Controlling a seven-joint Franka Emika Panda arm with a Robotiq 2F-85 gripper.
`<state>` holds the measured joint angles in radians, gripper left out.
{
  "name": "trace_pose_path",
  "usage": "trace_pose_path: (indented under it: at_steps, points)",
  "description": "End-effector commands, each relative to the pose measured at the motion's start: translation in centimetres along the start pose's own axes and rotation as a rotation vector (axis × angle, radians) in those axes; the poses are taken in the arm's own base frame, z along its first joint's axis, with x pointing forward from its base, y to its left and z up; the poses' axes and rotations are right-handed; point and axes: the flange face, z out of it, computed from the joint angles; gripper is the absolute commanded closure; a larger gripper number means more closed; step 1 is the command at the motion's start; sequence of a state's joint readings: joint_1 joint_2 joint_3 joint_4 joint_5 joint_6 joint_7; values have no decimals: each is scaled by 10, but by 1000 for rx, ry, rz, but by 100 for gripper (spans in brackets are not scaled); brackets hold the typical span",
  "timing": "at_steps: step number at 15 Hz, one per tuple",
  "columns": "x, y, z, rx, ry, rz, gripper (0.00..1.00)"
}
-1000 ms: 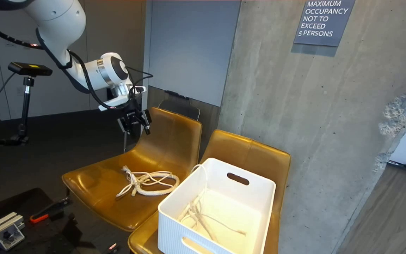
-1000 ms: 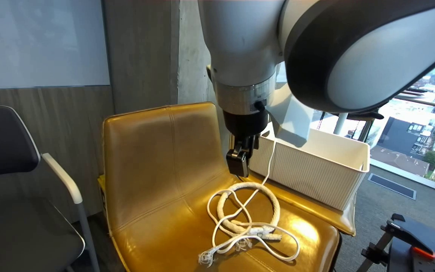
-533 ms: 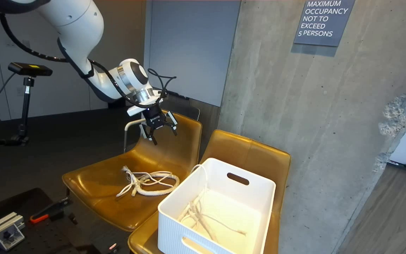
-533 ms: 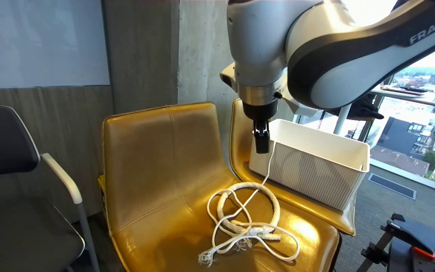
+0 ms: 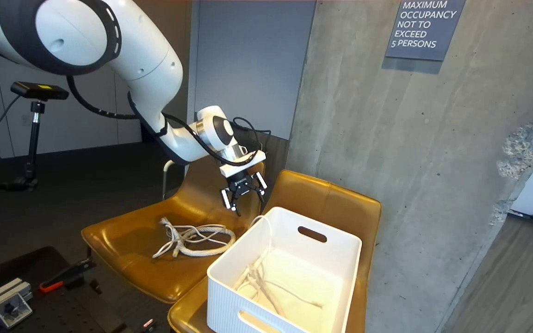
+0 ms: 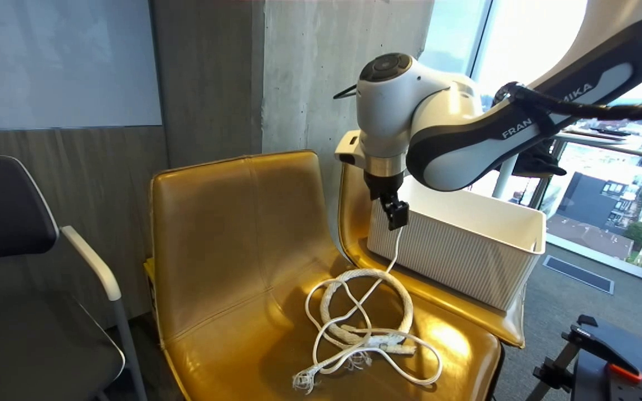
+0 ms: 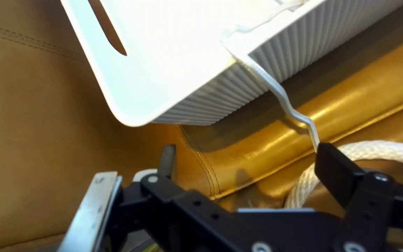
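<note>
The rope (image 6: 406, 305) first: coiled on a tan chair (image 6: 226, 340), beside the bin (image 6: 449, 264) and apart from its long ribbed wall. Out of it a thin cord (image 7: 281, 94) bridges the gap, rides over the bin's rim close to a rounded corner, and drops inside to a loose tangle (image 5: 257, 280). And there's the hand (image 5: 250, 206), up above the seat near that same corner of the bin, jaws spread wide and aimed down! In the wrist view a finger (image 7: 336, 171) crosses in front of the cord; touching or apart, can't tell.

The bin's rim is thin and pale, the mouth facing up, an oval slot cut through each short end. A second chair (image 5: 340, 201) carries the bin, its backrest rising behind one slotted end, its rolled seat edge running between the ribbed wall and the rope. Past the rope, away from the bin, the seat spreads on wide. Well off from the bin, a dark tabletop (image 6: 638, 334) bears a black tool (image 6: 605, 352) with an orange tip.

The arm (image 6: 460, 145), coming in above the bin in an exterior view, reads "FRAN" and "MIKA". Up on the concrete wall (image 5: 410, 175) beyond the bin, a sign (image 5: 426, 30) calls it: "MAXIMUM OCCUPANCY NOT TO EXCEED 5 PERSONS".
</note>
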<state>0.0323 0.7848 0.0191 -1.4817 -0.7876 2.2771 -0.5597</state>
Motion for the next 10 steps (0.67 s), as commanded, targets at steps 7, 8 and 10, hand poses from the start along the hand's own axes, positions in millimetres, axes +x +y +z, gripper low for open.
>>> trace_pose_path:
  at_steps: [7, 8, 10]
  points:
    - [7, 13, 4, 116, -33, -499, 0]
    - [7, 11, 6, 126, -53, -533, 0]
    - [5, 6, 14, 145, -82, -583, 0]
